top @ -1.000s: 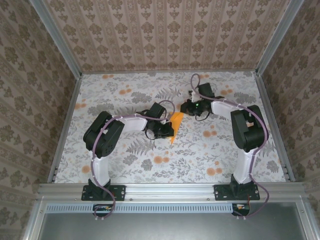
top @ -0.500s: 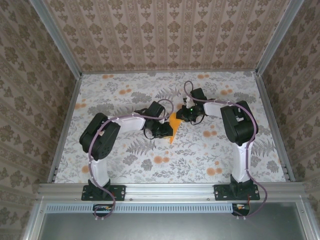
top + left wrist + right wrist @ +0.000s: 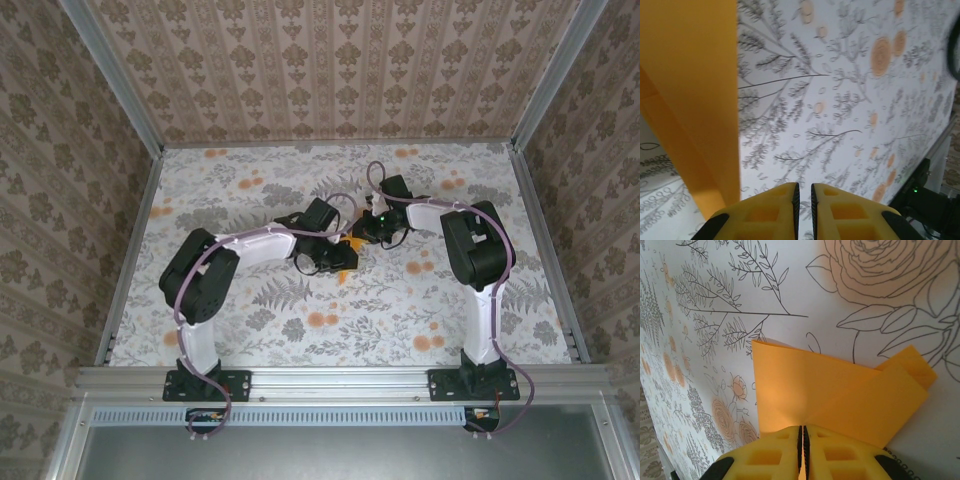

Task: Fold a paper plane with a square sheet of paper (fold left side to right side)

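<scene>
Right pincer (image 3: 802, 430) is at the folded orange paper (image 3: 805, 390), its long axis far-to-near, tip nearward; left pincer (image 3: 803, 187) barely ajar, empty.

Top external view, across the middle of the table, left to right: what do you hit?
left arm's elbow → left gripper → orange paper → right gripper → right arm's elbow

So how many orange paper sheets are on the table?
1: a folded orange sheet lying between the left gripper and the right gripper. From above it's mostly covered, so another could be hidden.
</scene>
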Action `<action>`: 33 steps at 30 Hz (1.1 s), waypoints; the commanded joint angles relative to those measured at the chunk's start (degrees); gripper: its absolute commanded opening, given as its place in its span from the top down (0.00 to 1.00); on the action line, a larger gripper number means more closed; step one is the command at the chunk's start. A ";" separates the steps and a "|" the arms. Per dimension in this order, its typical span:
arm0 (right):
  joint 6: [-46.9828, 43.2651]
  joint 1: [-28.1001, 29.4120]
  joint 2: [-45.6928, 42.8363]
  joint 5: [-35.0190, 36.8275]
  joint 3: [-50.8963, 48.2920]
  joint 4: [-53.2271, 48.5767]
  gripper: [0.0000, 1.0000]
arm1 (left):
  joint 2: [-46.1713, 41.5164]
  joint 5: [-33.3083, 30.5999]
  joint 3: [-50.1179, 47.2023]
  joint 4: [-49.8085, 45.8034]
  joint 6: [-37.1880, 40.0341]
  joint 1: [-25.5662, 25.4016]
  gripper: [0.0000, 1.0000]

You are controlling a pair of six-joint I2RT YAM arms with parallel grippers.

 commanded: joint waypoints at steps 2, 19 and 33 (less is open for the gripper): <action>-1.60 0.57 2.38 3.63 0.28 -4.68 0.87 | 1.78 -0.83 1.46 -1.78 1.55 0.37 0.83; -2.71 0.76 2.20 5.23 1.20 -7.01 0.87 | 3.29 -4.39 -1.88 -2.12 1.75 1.40 0.83; -1.89 0.58 -0.66 2.82 -0.64 -2.06 0.88 | 3.93 -5.66 -4.32 -1.99 1.41 1.98 0.86</action>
